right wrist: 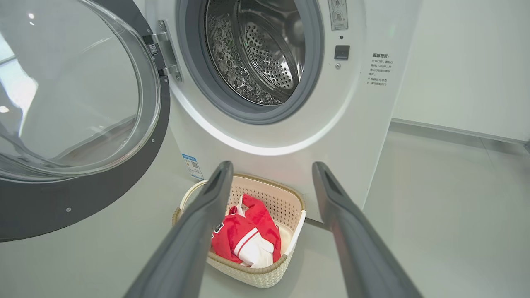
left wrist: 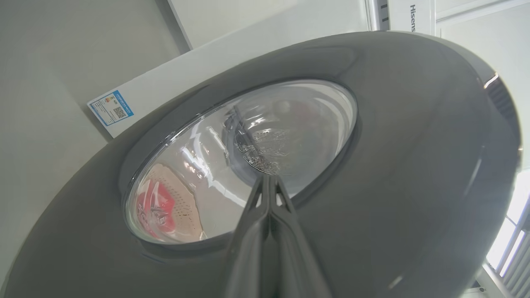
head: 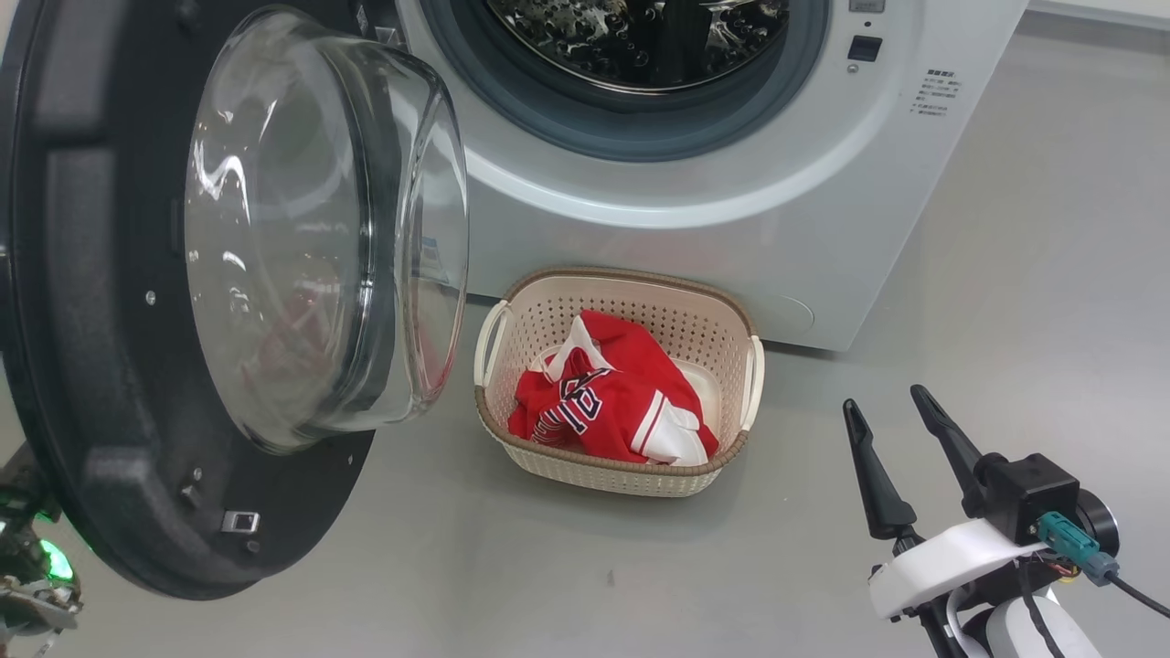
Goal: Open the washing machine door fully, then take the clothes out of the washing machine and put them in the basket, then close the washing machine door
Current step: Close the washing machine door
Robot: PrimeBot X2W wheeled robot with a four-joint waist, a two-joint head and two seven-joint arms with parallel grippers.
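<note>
Left gripper (left wrist: 269, 181), pinched shut and empty, points at the washing machine door (left wrist: 414, 165) exterior; advise steady push near the rim until latched.

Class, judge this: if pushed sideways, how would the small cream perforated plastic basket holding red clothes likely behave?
The cream perforated basket probably slides easily: thin holed walls and a small heap of red-and-white clothes suggest little weight, and the grey floor looks smooth. Tipping seems unlikely; it sits low and wide. Its walls may flex slightly.
</note>
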